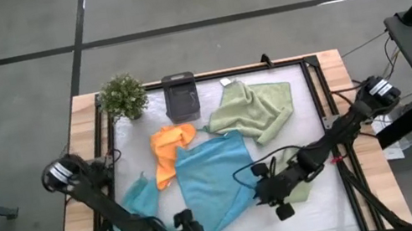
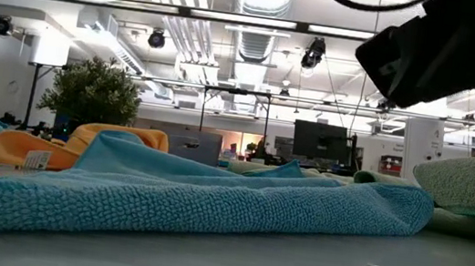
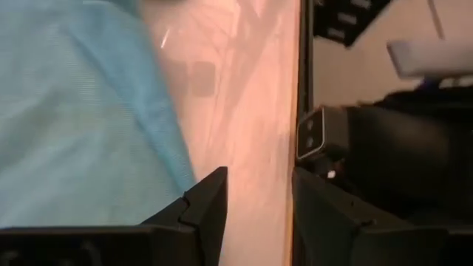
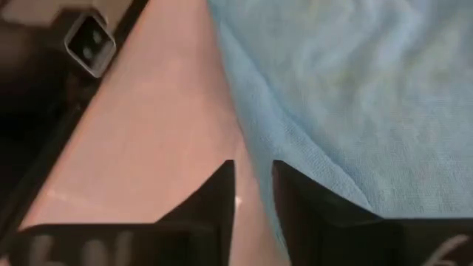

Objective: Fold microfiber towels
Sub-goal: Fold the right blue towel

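Across the centre of the high view sits the table point(image 1: 318, 113), a pale work surface inside a black frame with wooden edges. Largest cloth on it: a light blue towel point(image 1: 211, 181) spread flat at lower centre, one corner pointing toward the frame's bottom. A second light blue towel point(image 1: 140, 198) lies crumpled at lower left, apart from the first. Upper right of centre: a sage green towel point(image 1: 255, 107), rumpled and partly doubled over itself. Another green towel point(image 1: 300, 191) shows only as a small patch at lower right, mostly hidden under the right arm. An orange towel point(image 1: 169, 147) lies bunched at centre, its right side meeting the big blue one.

Left gripper point(image 1: 185, 225) at bottom centre of the high view, at the big blue towel's lower corner. In the left wrist view the fingers point(image 3: 211, 214) stand apart with bare table between them, the blue cloth just beside one finger, nothing held.

Right gripper point(image 1: 269, 191) at lower right, at the same towel's right edge. In the right wrist view the fingers point(image 4: 218, 199) show a narrow gap; the towel's edge runs right at that gap, but whether cloth is pinched cannot be told.

Upper centre: a dark grey box point(image 1: 180, 96). Left of it, a small potted plant point(image 1: 124, 97).
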Available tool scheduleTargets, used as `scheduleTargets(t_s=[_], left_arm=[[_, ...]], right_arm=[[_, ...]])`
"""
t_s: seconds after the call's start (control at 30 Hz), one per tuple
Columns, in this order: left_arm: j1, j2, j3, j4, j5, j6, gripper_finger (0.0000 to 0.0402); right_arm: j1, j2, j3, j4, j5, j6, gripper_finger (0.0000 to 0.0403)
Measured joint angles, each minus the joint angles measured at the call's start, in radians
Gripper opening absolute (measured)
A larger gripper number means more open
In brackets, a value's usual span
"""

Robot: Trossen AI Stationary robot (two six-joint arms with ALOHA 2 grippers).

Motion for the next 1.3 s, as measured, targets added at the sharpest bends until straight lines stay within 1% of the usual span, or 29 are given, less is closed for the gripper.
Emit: scheduleTargets(t_s=[0.07, 0.2, 0.37, 0.53, 0.77, 0.83, 0.93, 1.0, 1.1, 1.2, 1.3], left_arm=[[0.003, 0.032, 0.0, 0.009, 0.05, 0.016, 0.0152], [0.009, 0.076, 0.0, -0.017, 0.062, -0.005, 0.0188], [0.016, 0.124, -0.004, -0.035, 0.065, -0.006, 0.0224], [0.023, 0.157, -0.005, -0.078, 0.073, -0.063, 0.023], [0.024, 0.18, -0.005, -0.074, 0.095, -0.084, 0.023], [0.024, 0.184, -0.005, -0.076, 0.094, -0.084, 0.023], [0.024, 0.184, -0.007, -0.075, 0.094, -0.084, 0.023], [0.024, 0.184, -0.01, -0.074, 0.091, -0.084, 0.0223], [0.024, 0.184, -0.012, -0.078, 0.089, -0.084, 0.0195], [0.024, 0.184, -0.016, -0.085, 0.087, -0.084, 0.0154], [0.024, 0.184, -0.017, -0.095, 0.087, -0.084, 0.0106]], right_arm=[[0.004, 0.024, 0.053, -0.09, 0.001, -0.02, 0.0125], [0.003, 0.07, 0.13, -0.233, 0.002, -0.027, 0.0169], [-0.009, 0.112, 0.147, -0.26, 0.024, -0.009, 0.0202], [-0.051, 0.123, 0.111, -0.258, 0.089, 0.033, 0.0215], [-0.143, 0.096, 0.04, -0.214, 0.089, 0.11, 0.0215], [-0.163, 0.096, 0.018, -0.177, 0.068, 0.124, 0.0215], [-0.177, 0.105, -0.006, -0.096, -0.017, 0.126, 0.0215], [-0.181, 0.112, -0.021, -0.063, -0.049, 0.13, 0.0215], [-0.181, 0.118, -0.034, -0.021, -0.077, 0.13, 0.0214], [-0.181, 0.118, -0.042, -0.016, -0.079, 0.136, 0.0203], [-0.181, 0.118, -0.047, -0.012, -0.081, 0.139, 0.0173]])
